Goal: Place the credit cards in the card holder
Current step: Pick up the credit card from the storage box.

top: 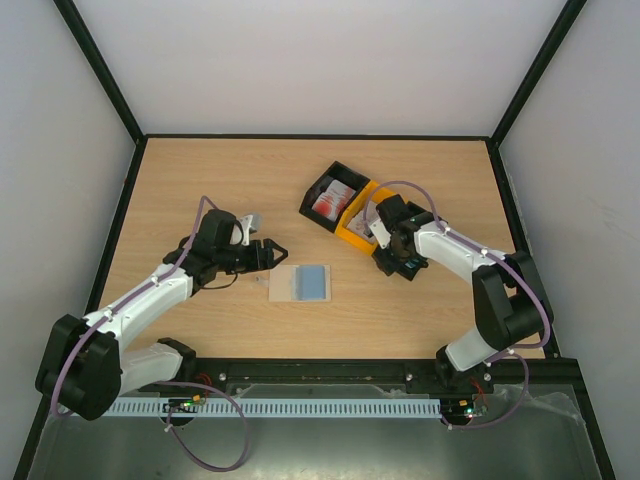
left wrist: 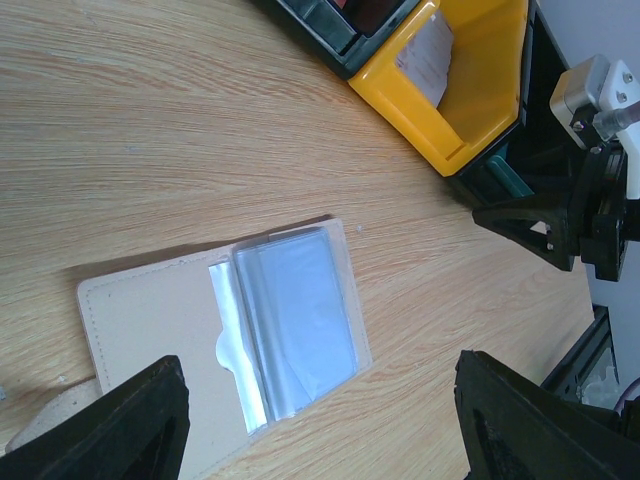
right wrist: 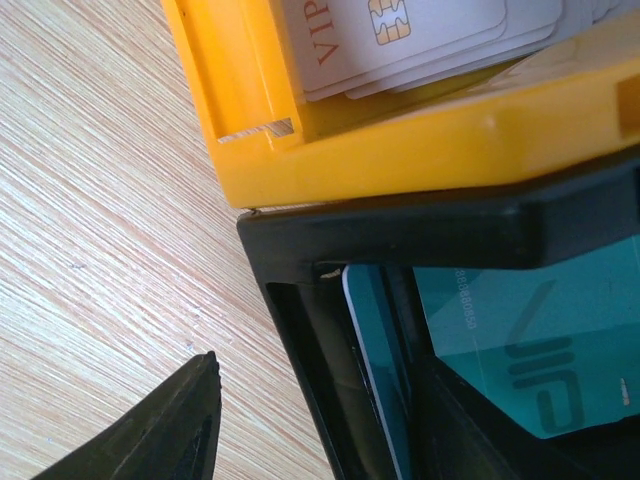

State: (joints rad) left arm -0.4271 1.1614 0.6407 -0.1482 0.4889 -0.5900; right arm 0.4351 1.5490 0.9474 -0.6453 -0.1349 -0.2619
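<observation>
The card holder [left wrist: 150, 320] lies open on the table, beige, with clear plastic pockets [left wrist: 295, 320]; in the top view the card holder [top: 301, 284] sits just right of my left gripper [top: 268, 254]. My left gripper [left wrist: 320, 430] hovers open by its far left corner, holding nothing. Teal credit cards [right wrist: 530, 340] lie in a black bin [right wrist: 400, 225], and one teal card [right wrist: 375, 370] stands on edge against its wall. My right gripper [right wrist: 320, 420] is open astride that wall, one finger [right wrist: 165, 430] outside over the table, the other inside the bin. White credit cards [right wrist: 420, 30] fill the orange bin [right wrist: 400, 150].
Three bins stand in a diagonal row at the centre right: a black bin [top: 330, 197] with red and white cards, the orange bin [top: 358, 226], and the black bin [top: 402, 264] under my right gripper. A black frame [top: 320, 137] edges the table.
</observation>
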